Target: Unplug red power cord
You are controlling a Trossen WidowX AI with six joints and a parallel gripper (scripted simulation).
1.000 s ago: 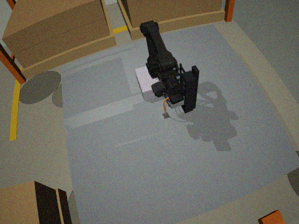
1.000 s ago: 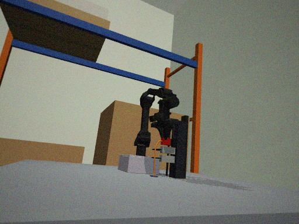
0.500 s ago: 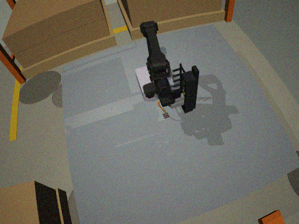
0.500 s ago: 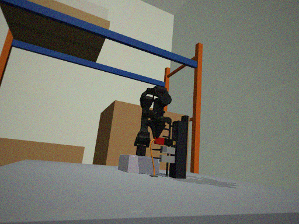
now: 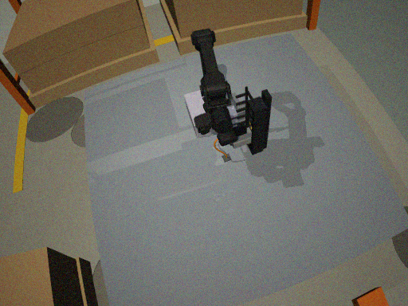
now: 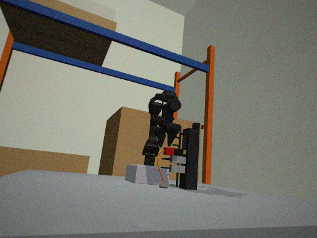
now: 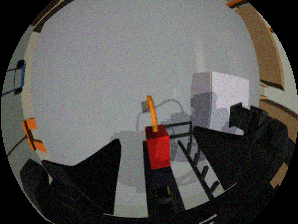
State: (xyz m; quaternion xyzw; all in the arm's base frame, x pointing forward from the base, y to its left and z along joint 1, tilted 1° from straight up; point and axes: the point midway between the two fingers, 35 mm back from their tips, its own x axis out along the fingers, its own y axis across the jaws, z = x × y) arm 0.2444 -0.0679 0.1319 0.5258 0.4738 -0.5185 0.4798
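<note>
My claw (image 6: 165,141) stands wide apart, holding nothing, just above the red plug (image 6: 169,150). The plug sits just beside the upright black power strip (image 6: 191,155), its orange cord (image 6: 160,167) curving down to the surface (image 5: 199,223). I should lift straight up and away, brushing neither plug, cord nor strip. Whether the prongs are fully out of the socket I cannot tell.

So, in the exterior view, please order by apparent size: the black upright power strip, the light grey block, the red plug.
Largest to smallest:
1. Black upright power strip
2. Light grey block, close to the strip in area, so this order is uncertain
3. Red plug, clearly smallest
</note>
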